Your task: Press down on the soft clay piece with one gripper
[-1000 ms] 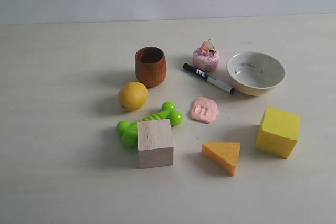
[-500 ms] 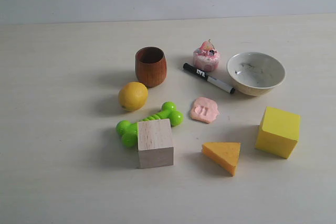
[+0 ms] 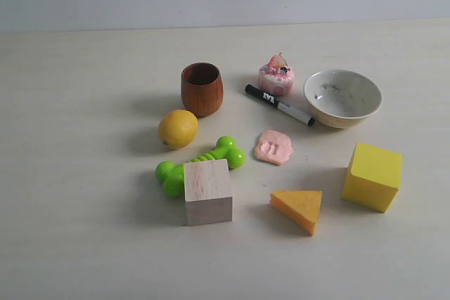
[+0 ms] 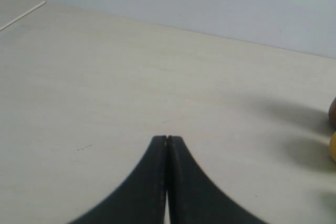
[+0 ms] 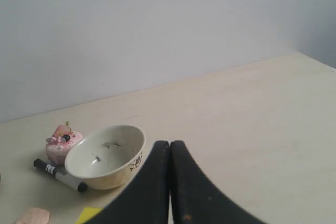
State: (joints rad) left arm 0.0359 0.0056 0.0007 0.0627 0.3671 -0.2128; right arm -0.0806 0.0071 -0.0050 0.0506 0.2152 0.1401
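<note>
The soft clay piece lies flat on the table near the middle, a salmon-pink blob with a few grooves pressed into its top. A corner of it also shows at the edge of the right wrist view. No arm appears in the exterior view. My left gripper is shut with nothing between its fingers, over bare table far from the clay. My right gripper is shut and empty too, held high and well short of the white bowl.
Around the clay stand a brown wooden cup, a lemon, a green dog-bone toy, a pale wooden cube, a cheese-like wedge, a yellow cube, a bowl, a black marker and a pink cupcake toy.
</note>
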